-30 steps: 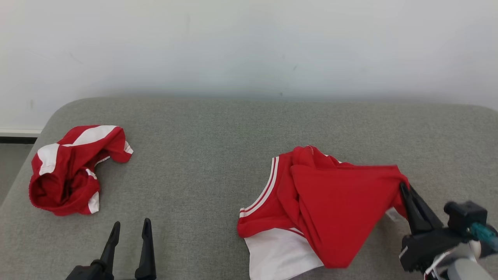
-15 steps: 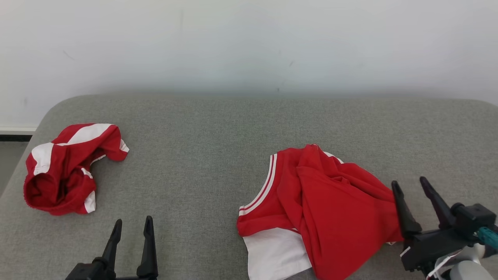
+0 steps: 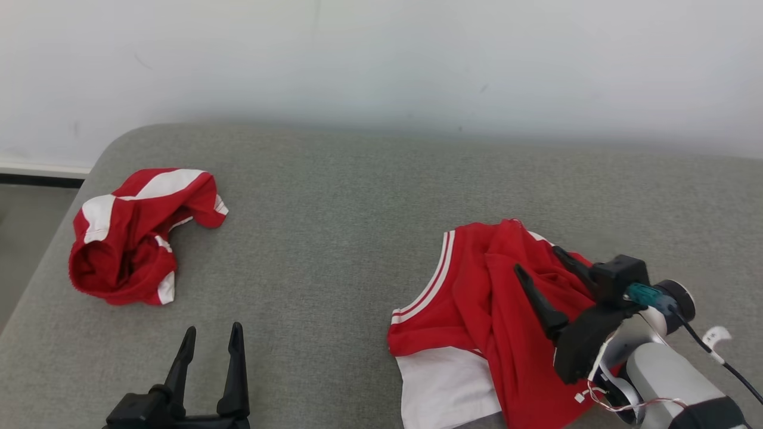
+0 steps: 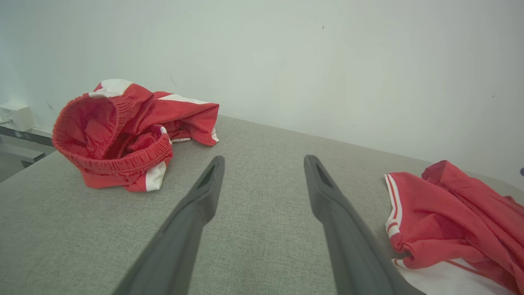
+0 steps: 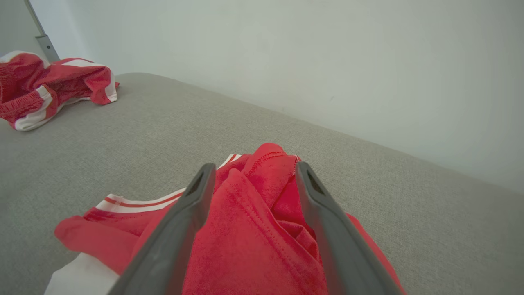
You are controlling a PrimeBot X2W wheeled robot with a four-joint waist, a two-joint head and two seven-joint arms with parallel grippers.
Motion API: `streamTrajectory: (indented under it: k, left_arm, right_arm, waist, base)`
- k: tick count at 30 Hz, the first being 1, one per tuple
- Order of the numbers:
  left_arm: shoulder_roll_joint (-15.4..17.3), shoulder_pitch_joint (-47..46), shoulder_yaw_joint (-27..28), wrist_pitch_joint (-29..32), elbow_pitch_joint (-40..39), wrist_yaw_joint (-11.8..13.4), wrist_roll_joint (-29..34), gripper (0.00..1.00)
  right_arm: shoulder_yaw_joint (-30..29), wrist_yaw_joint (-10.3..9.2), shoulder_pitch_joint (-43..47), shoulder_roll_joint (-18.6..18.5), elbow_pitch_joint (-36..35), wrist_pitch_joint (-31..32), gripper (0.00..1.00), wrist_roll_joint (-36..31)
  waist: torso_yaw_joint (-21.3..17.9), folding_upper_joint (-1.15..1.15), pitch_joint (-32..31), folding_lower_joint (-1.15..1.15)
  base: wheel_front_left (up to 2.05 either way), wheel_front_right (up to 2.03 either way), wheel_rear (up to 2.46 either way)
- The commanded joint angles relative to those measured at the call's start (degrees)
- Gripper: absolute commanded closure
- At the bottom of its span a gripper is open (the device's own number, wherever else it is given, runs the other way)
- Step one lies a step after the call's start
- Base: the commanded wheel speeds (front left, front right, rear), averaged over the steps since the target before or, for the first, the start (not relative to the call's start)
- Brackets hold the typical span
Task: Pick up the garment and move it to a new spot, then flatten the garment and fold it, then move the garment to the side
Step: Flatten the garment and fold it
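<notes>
- Head camera looks down from above at the grey cushion [image 3: 334, 196].
- Wrist cameras sit low, facing the far wall [image 4: 286, 61].
- All share the red jersey [image 3: 471, 286].

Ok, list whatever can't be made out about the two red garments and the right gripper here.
- Crumpled red-and-white sleeveless jersey: head view, bottom edge cuts its white panel; right gripper and forearm cover its right side.
- Right wrist view: open fingers straddle the folds; whether they touch cloth is unclear.
- Bunched red shorts with white stripes: own folds hide the legs; right wrist view's left edge crops them.
</notes>
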Motion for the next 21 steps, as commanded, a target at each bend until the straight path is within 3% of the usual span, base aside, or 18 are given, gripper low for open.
streamTrajectory:
  k: [1, 8, 9, 10, 11, 21]
  left_arm:
    - [-0.07, -0.94, -0.23, -0.19, 0.16, -0.05, -0.27, 0.00]
    - [-0.07, -1.42, -0.84, -0.19, 0.38, -0.04, -0.82, 0.00]
    - [-0.08, -1.41, -0.87, -0.19, 0.34, -0.01, -0.85, 0.00]
    - [-0.07, -1.38, -0.90, -0.19, 0.32, 0.03, -0.86, 0.00]
    - [-0.07, -1.31, -0.93, -0.19, 0.24, 0.11, -0.91, 0.00]
    - [-0.06, -0.21, -0.83, -0.19, 0.10, 0.74, -1.15, 0.00]
  right_arm:
    - [1.60, -0.13, -1.73, -0.34, 1.77, 0.81, 0.00, 0.78]
    - [8.09, -0.13, -6.70, -1.27, 10.67, 4.69, 0.00, 3.56]
    - [8.98, -0.13, -7.09, -1.16, 11.74, 5.39, 0.07, 4.12]
    - [9.93, -0.13, -7.44, -1.20, 12.47, 5.84, 0.64, 4.56]
    - [10.58, -0.13, -7.99, -1.22, 12.91, 5.74, 1.00, 5.30]
    - [12.94, -0.13, -10.86, -2.77, 13.12, -4.47, 1.00, 8.64]
  waist:
    - [1.35, 0.00, 0.78, 0.00]
    - [3.27, 0.00, 1.60, 0.00]
    - [3.38, 0.00, 1.67, 0.00]
    - [3.47, 0.00, 1.71, 0.00]
    - [3.50, 0.00, 1.75, 0.00]
    - [1.53, 0.00, 0.77, 0.00]
  base:
    - [0.00, 0.00, 0.00]
    - [0.00, 0.00, 0.00]
    - [0.00, 0.00, 0.00]
    - [0.00, 0.00, 0.00]
    - [0.00, 0.00, 0.00]
    - [0.00, 0.00, 0.00]
